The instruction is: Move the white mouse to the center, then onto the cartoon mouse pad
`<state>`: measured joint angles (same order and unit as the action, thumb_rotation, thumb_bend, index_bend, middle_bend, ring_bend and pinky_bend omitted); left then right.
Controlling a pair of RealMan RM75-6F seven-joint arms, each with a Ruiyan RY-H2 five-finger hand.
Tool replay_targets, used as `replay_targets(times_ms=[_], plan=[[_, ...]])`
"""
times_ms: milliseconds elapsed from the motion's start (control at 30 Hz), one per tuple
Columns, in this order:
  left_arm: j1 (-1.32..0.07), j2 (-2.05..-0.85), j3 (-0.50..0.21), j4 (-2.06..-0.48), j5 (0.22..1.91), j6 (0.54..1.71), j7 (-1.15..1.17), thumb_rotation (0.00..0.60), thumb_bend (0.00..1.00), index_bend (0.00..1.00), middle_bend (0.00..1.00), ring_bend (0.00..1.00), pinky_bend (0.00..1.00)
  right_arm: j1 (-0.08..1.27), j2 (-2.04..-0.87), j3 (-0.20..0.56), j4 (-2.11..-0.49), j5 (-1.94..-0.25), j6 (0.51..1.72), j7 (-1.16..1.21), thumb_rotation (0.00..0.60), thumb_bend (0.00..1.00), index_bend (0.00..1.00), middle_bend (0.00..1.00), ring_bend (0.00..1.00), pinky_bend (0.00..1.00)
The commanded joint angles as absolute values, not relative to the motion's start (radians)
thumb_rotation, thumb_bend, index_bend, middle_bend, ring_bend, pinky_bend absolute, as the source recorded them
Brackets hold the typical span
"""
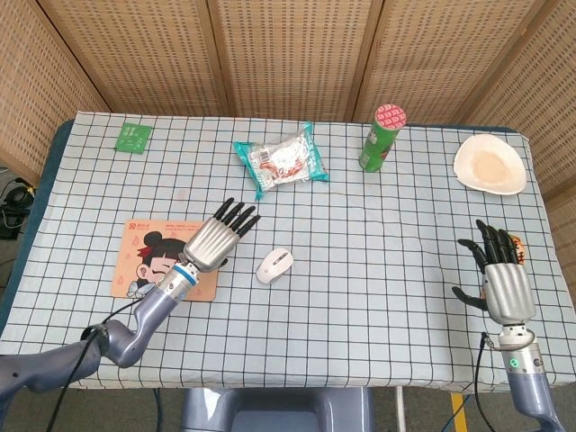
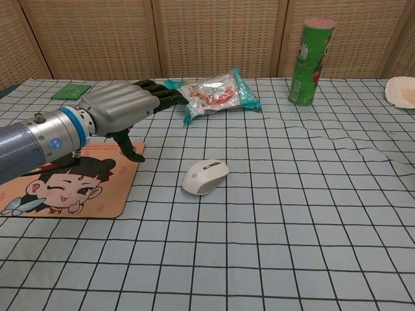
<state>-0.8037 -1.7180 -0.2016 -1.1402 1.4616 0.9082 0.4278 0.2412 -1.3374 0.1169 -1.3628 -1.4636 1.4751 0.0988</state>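
A table (image 1: 378,297) covered with a blue-and-white checked cloth was seen in front of woven screens. On its left part a cartoon pad (image 1: 144,261) lay flat, its right edge partly hidden in the head view by the left hand (image 1: 214,238). That hand was held above the pad's right side with the fingers (image 2: 162,94) stretched out and apart, nothing being grasped; in the chest view it (image 2: 120,107) was seen raised over the cloth, the thumb pointing down toward the pad (image 2: 58,184). The white mouse (image 1: 274,265) lay on the cloth near the table's middle, just beside the pad's right edge but apart from it, and off the pad. It (image 2: 205,176) was not touched by either hand; the left fingertips were seen near it, up and to its left.

The right hand (image 1: 499,279) was held at the table's right edge, fingers spread and empty, with an orange snack packet (image 1: 515,250) partly hidden behind it. It was not shown in the chest view.

At the far side, a clear packet (image 1: 281,160) with teal ends lay near the middle, a green tube (image 1: 382,137) with a red lid stood to its right, and a white dish (image 1: 489,165) was set near the right corner. A small green sachet (image 1: 133,136) lay at the far left.
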Motion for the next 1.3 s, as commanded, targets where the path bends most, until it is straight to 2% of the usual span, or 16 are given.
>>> replay_targets(times_ms=[33, 300, 900, 1300], plan=[[-0.841, -1.763, -0.205, -1.092, 1.443, 0.880, 0.455, 0.600, 0.00, 0.00, 0.00, 0.00, 0.00, 0.239, -1.334, 0.120, -1.364, -1.464, 1.476, 0.105, 0.600, 0.16, 0.27, 0.02, 0.00, 0.00], [-0.909, -1.845, -0.202, -1.011, 1.439, 0.853, 0.463, 0.600, 0.00, 0.00, 0.00, 0.00, 0.00, 0.234, -1.324, 0.134, -1.365, -1.457, 1.476, 0.126, 0.600, 0.16, 0.27, 0.02, 0.00, 0.00], [-0.964, -1.920, -0.172, -0.910, 1.435, 0.833, 0.442, 0.600, 0.00, 0.00, 0.00, 0.00, 0.00, 0.227, -1.316, 0.145, -1.372, -1.469, 1.489, 0.143, 0.600, 0.16, 0.28, 0.02, 0.00, 0.00], [-0.991, -1.950, -0.138, -0.929, 1.472, 0.852, 0.423, 0.600, 0.00, 0.00, 0.00, 0.00, 0.00, 0.224, -1.315, 0.151, -1.371, -1.471, 1.489, 0.147, 0.600, 0.16, 0.29, 0.02, 0.00, 0.01]])
